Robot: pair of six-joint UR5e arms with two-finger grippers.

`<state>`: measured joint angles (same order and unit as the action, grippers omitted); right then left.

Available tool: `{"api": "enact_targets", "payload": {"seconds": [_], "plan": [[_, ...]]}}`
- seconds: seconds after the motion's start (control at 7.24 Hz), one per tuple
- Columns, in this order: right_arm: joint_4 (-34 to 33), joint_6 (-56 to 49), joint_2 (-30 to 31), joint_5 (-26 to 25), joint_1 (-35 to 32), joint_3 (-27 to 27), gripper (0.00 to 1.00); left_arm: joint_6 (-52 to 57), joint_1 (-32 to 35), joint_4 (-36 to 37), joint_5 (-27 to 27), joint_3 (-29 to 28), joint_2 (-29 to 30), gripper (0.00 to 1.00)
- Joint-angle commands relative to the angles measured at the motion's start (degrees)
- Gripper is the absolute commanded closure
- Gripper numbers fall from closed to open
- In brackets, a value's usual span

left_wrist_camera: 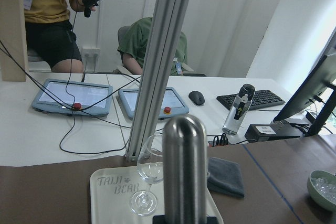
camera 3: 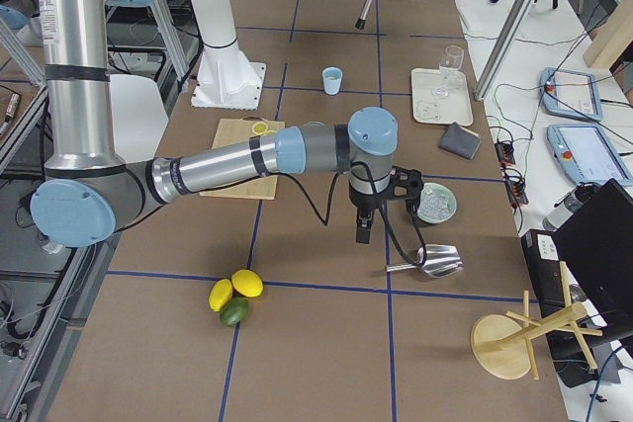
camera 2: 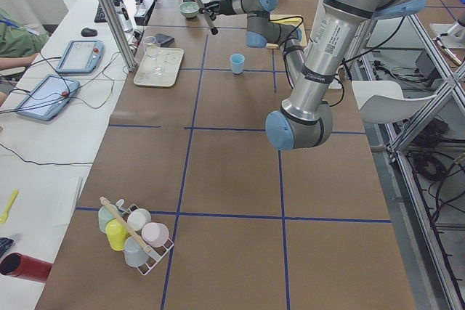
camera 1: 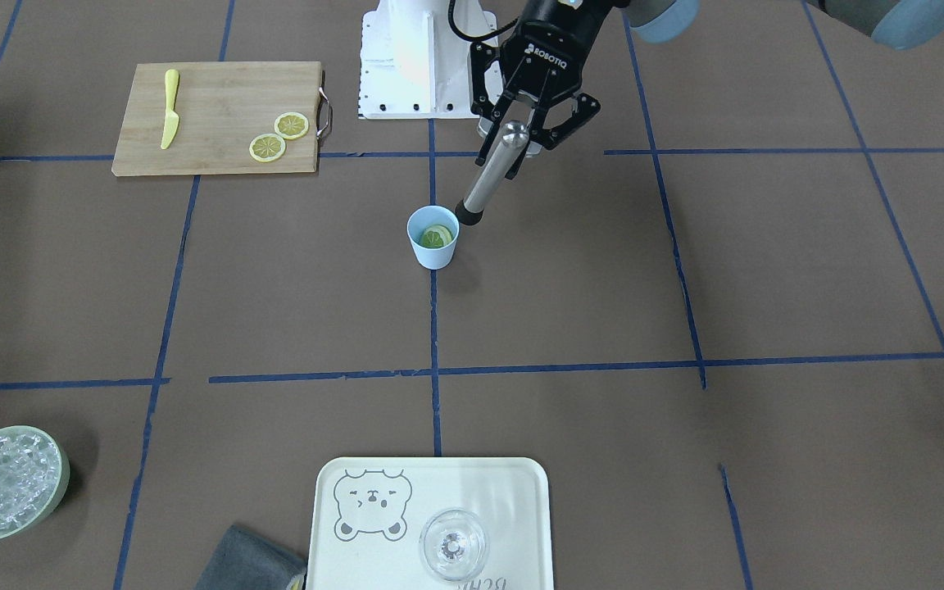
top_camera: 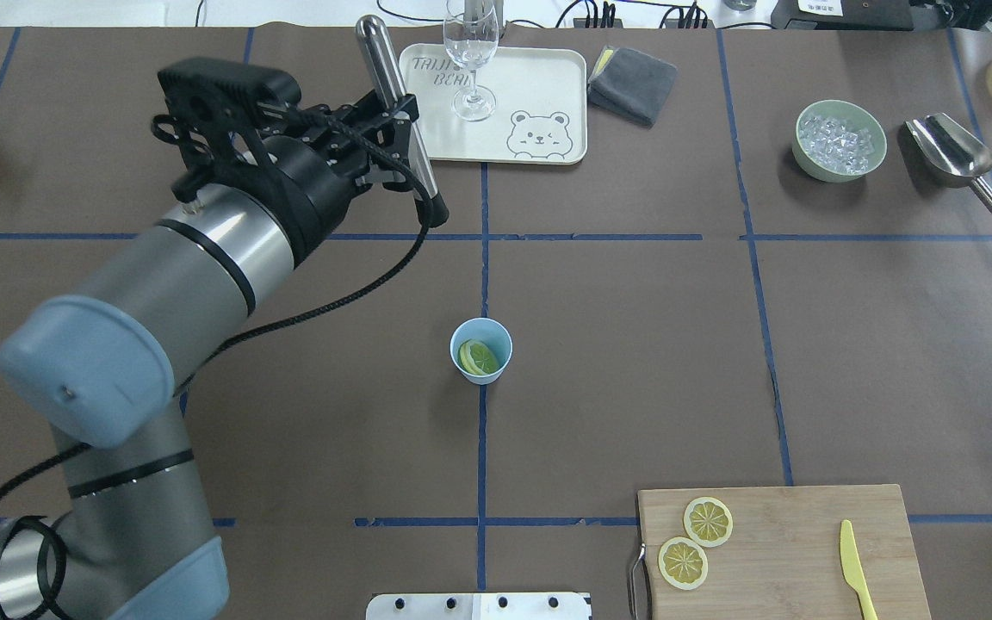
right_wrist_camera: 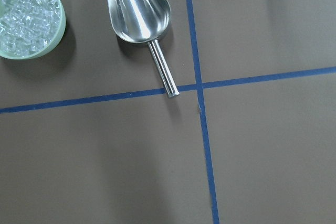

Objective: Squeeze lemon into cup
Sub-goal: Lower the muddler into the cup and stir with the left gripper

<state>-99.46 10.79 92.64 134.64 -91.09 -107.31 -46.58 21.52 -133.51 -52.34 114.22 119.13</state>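
The lemon (camera 1: pixel 437 238) lies in the cup (camera 1: pixel 431 252). The left gripper (camera 1: pixel 519 138) clamps a steel pestle (camera 1: pixel 488 176) above the cup, off-centre. I'd centre it, then press down gently so the cup doesn't tip. The right gripper (camera 3: pixel 363 232) is far from the cup; it's open.

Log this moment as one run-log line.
left gripper: shut on steel rod, rod tilted, outside cup | lemon slice: inside cup | right gripper: near scoop, open

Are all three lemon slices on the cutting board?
No, only two slices lie on the cutting board; the third lemon slice sits inside the light-blue cup.
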Motion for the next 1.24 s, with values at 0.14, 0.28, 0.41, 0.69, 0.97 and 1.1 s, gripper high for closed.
{"api": "enact_targets", "payload": {"seconds": [0.14, 0.28, 0.41, 0.69, 0.97, 1.1], "plan": [[0.32, -0.33, 7.19, 0.01, -1.46, -5.97, 0.0, 6.57, -10.93, -6.66, 9.06, -4.86, 0.14, 1.0], [0.32, -0.33, 7.38, 0.01, -1.55, -6.24, 0.0, 7.11, -14.1, -9.11, 15.79, -8.54, 1.01, 1.0], [0.32, -0.33, 7.47, -0.08, -1.46, -6.07, 0.0, 7.72, -14.4, -9.48, 16.38, -10.23, 1.28, 1.0], [0.32, -0.33, 7.38, -0.08, -1.46, -6.07, 0.0, 7.9, -14.49, -9.84, 16.48, -11.73, 1.81, 1.0], [0.32, -0.07, 7.3, -0.08, -1.46, -6.07, 0.0, 7.99, -14.49, -16.21, 16.48, -17.68, 3.3, 1.0], [0.32, -0.16, 7.3, -0.17, -1.46, -5.98, 0.0, 7.99, -14.4, -17.04, 16.48, -18.23, 3.22, 1.0]]}}
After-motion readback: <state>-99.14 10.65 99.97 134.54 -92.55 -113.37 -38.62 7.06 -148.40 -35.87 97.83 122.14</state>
